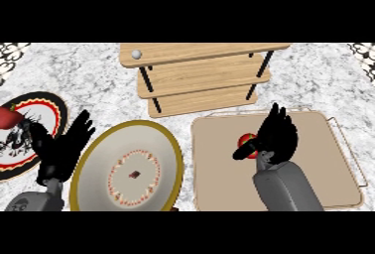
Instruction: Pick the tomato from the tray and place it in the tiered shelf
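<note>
A red tomato (247,141) lies on the beige tray (330,163) at the right of the counter, mostly hidden behind my right hand (276,136). That hand hovers over the tomato, fingers pointing up and away, thumb reaching left past it, not curled round it. The wooden tiered shelf (201,74) stands at the back centre, with a small white ball (136,53) on its top board. My left hand (64,146) rests open at the left, fingers up.
A large grey plate with a gold rim (132,168) sits between my hands. A black-rimmed patterned plate (33,129) at the far left carries a red item (9,117). The counter is white marble.
</note>
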{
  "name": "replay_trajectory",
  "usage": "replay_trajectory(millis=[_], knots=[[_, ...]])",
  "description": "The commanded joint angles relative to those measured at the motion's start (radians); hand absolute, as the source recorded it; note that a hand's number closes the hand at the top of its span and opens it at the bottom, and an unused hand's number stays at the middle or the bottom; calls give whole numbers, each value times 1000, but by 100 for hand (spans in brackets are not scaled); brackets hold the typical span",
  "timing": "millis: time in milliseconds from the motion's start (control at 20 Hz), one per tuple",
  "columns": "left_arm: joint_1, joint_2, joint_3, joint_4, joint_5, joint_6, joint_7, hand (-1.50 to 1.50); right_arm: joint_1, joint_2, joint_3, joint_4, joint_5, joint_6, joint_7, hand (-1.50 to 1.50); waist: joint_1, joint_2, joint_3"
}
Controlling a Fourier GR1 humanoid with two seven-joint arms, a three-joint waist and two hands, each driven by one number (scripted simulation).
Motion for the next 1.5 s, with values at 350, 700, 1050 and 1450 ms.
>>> replay_trajectory(millis=[350, 700, 1050, 1450], knots=[[7, -16, 2, 31, -12, -7, 45, 0, -37, 6, 33, 172, -118, 120, -10, 150, 11, 13, -7], [45, -31, 7, 17, -23, -28, 49, 0, -88, 6, 124, 168, -167, -70, 16, 150, 10, 10, -7], [25, -28, -14, 7, -37, -53, 40, 0, -119, 6, 448, 11, -383, 58, -276, 150, 73, 14, -5], [0, -38, 23, 75, -39, -48, 51, 0, -238, 5, 682, -323, -418, -60, -159, 150, 8, 2, -8]])
